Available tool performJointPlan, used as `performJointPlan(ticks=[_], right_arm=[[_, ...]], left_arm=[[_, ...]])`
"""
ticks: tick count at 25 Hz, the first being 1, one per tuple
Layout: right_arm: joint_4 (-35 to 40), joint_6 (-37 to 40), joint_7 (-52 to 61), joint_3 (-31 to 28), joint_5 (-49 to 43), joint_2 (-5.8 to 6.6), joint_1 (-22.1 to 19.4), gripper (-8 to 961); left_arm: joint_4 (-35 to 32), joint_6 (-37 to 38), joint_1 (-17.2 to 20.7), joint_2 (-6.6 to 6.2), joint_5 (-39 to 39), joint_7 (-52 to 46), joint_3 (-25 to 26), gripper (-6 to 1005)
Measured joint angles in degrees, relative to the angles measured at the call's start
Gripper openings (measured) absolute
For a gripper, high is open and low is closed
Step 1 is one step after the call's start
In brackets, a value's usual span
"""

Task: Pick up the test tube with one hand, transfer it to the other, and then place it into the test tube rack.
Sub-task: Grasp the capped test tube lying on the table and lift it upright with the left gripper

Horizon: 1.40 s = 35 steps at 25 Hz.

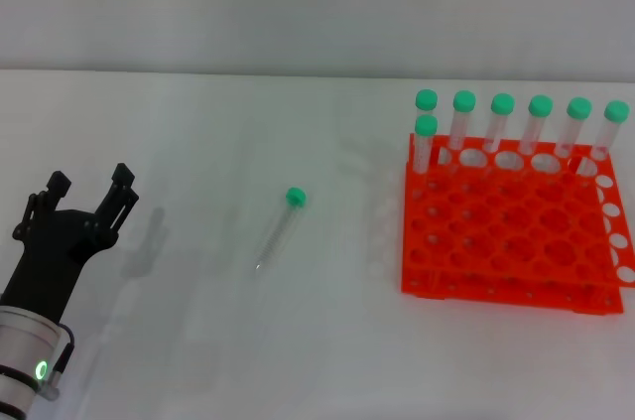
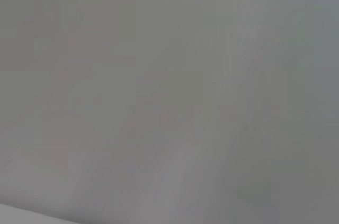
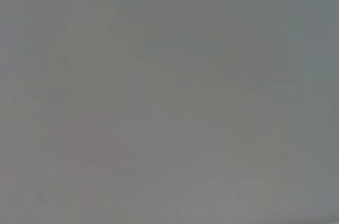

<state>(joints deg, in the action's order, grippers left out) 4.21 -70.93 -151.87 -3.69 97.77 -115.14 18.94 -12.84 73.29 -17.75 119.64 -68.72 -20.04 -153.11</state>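
Observation:
A clear test tube [image 1: 278,229] with a green cap lies flat on the white table near the middle, cap toward the far side. To its right stands the orange-red test tube rack [image 1: 511,231], with several green-capped tubes upright along its back rows. My left gripper [image 1: 91,182], black and claw-like, hovers at the near left, well left of the lying tube, open and holding nothing. The right gripper is out of view. Both wrist views show only plain grey.
The white table [image 1: 198,341] stretches to a pale wall at the back. Bare surface lies between my left gripper and the tube, and between the tube and the rack.

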Motion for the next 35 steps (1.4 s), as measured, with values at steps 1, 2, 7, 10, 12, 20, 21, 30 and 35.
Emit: performJointPlan(ticks=[1,2,7,10,12,20,21,30,35], right_arm=[[0.0,0.0,0.0,0.0,0.0,0.01,0.1,765],[0.0,0.0,0.0,0.0,0.0,0.03,0.2,765],[0.2,0.1,0.0,0.0,-0.1,0.1,0.3,764],[0.3,0.2,0.0,0.0,-0.1,0.1,0.4,763],[0.3,0.3,0.0,0.0,-0.1,0.1,0.5,763],[0.3,0.4,0.0,-0.3,0.0,0.09,0.4,762],[0.3,0.4,0.0,-0.3,0.0,0.09,0.3,762],[-0.1,0.1,0.0,0.0,-0.2,0.08,0.9,760],[-0.1,0.0,0.0,0.1,-0.2,0.02,1.0,759]], left_arm=[[0.0,-0.1,-0.1,0.02,0.0,0.0,0.0,888],[-0.1,-0.2,-0.2,0.04,0.0,0.0,0.0,888],[-0.6,-0.7,-0.6,-0.06,-0.1,-0.3,0.0,888],[-0.4,-0.8,-1.2,-0.14,-0.6,-1.1,0.0,887],[-0.3,-1.0,-1.7,-0.18,-0.6,-1.7,0.0,887],[0.2,-1.6,-3.6,-0.28,-0.7,-2.3,0.0,887],[0.3,-1.7,-4.2,-0.36,-0.7,-3.0,0.1,887],[17.1,-4.4,-16.8,-1.98,7.2,-33.2,-0.5,886],[28.4,-5.7,-22.9,-3.36,16.2,-54.3,-6.4,886]])
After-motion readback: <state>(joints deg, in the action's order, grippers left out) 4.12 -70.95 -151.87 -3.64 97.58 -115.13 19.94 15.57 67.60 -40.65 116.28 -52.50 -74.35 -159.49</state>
